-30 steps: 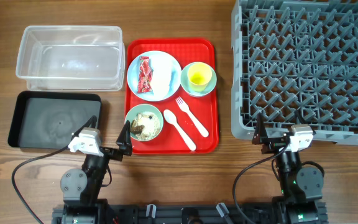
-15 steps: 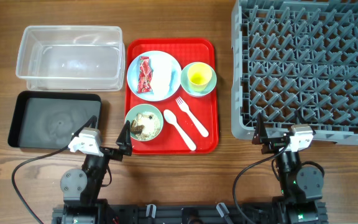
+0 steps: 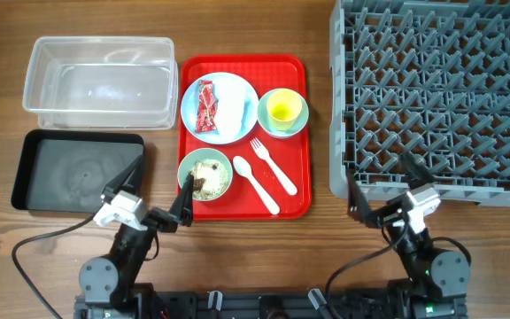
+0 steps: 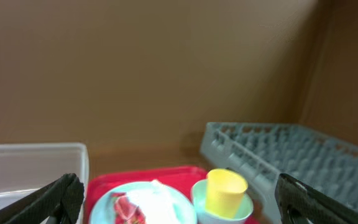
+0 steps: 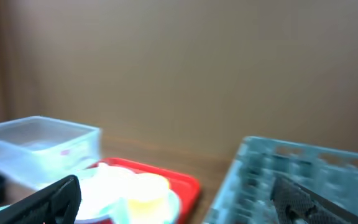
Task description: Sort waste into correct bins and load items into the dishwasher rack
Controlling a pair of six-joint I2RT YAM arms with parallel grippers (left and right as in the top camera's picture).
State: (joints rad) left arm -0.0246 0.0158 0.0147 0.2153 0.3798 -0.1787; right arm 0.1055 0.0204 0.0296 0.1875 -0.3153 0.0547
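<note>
L tool (image 3: 160,180): fingers are spread wide, nothing is held. It is held well above the wooden worktop (image 3: 264,27), btwn the black tray and the red tray. One fingertip is seen over the green bowl's left rim from above; there is no contact.
R tool (image 3: 381,182): fingers are spread wide, nothing is held. It is set at the rack's near-left corner.
Wrapper: red crinkled snack wrapper (image 3: 206,106) is laid on the left half of the light blue round plate (image 3: 224,84).
Napkin: crumpled white napkin (image 3: 231,115) is laid on the same plate, touching the wrapper's right side.
Scraps: brownish-white crumbly food scraps (image 3: 206,182) are held in the pale green bowl (image 3: 189,163), at the near-left of the flat red serving tray (image 3: 299,199).
Bins: clear rectangular plastic tub (image 3: 100,39) is placed far left; shallow black rectangular tray (image 3: 78,173) is placed just in front of it.
Cup: small yellow cup (image 3: 283,108) is stood upright in the light blue bowl (image 3: 301,122), right of the plate.
Cutlery: white plastic fork (image 3: 273,168) and white plastic spoon (image 3: 257,184) are laid side by side, right of the green bowl.
Rack: large grey plastic crate w/ upright pegs (image 3: 441,89) is placed at right, just beside the red tray.
</note>
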